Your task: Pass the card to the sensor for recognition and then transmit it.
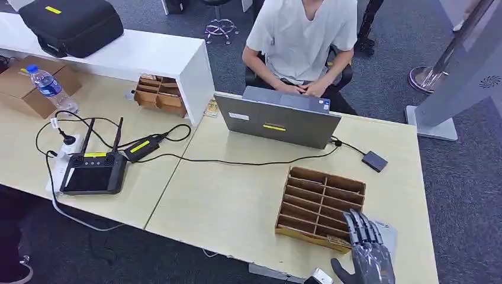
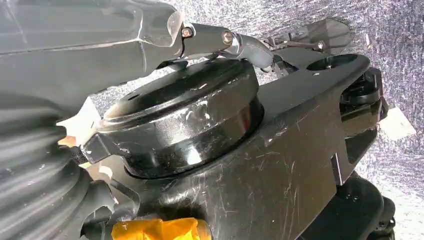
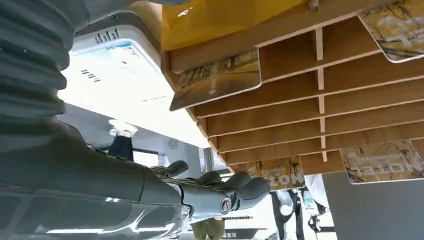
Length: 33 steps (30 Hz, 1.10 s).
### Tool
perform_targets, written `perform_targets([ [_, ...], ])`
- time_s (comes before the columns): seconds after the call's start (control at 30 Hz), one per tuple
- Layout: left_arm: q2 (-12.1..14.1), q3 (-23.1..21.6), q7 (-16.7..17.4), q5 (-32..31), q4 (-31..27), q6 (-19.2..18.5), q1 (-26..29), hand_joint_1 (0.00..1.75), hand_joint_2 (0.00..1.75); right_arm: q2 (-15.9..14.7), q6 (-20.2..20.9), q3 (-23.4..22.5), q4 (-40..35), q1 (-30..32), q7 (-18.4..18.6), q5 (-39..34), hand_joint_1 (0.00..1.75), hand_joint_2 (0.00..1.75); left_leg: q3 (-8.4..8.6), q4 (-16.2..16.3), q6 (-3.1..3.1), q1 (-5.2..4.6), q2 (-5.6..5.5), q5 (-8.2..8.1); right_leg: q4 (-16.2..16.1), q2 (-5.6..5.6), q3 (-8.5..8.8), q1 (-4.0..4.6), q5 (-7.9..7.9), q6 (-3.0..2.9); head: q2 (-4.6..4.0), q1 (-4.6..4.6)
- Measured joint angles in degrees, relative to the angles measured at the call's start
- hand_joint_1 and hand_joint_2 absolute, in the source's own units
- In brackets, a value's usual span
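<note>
The dark, many-fingered right hand is seen at the near right corner of the pale wooden table, its fingers stretched forward and lying close together, with nothing held between them; in the right wrist view the fingertips are seen extended and bare, with the thumb set apart. Just ahead of the fingertips and slightly to their left lies the brown slotted wooden card rack, whose near right corner is touched or very nearly touched by them; which of the two cannot be told. The slots run left to right across the rack, so each card's long axis is judged to lie crosswise to the reaching fingers. A yellow-brown printed card is seen in the nearest slot, close beside the fingertips; in the wrist view the same sort of card is seen projecting from a slot, with others in neighbouring compartments. A flat pale grey pad lies under or just behind the hand, on its right. The small black box-shaped reader lies farther off, beyond the rack to the right, so a card must be lifted and carried away from the robot. The left hand hangs low off the table; its state cannot be told. The right hand is by far the nearer.
</note>
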Motion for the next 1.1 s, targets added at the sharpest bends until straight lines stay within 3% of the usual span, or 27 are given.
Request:
perform_targets([
  [0.03,0.0,0.0,0.0,0.0,0.0,0.0,0.0,0.0,1.75,0.0,0.0,0.0,0.0,0.0,0.0,0.0,1.75,1.75,0.0,0.0,0.0,0.0,0.0,0.0,0.0,0.0,0.0,0.0,0.0,0.0,0.0,0.0],
  [0.77,0.0,0.0,-0.2,0.4,0.0,0.0,0.0,0.0,1.75,0.1,0.1,0.0,0.4,0.0,-0.5,-1.7,1.75,1.75,0.0,0.0,0.0,0.0,0.0,0.0,0.0,0.0,0.0,0.0,0.0,0.0,0.0,0.0],
  [1.1,0.0,0.0,-2.0,0.5,0.0,0.3,0.0,0.0,1.75,0.1,0.0,-0.1,0.4,0.2,-0.7,-1.9,1.75,1.75,0.0,0.0,0.0,0.0,0.0,0.0,0.0,0.0,0.0,0.0,0.0,0.0,0.0,0.0],
])
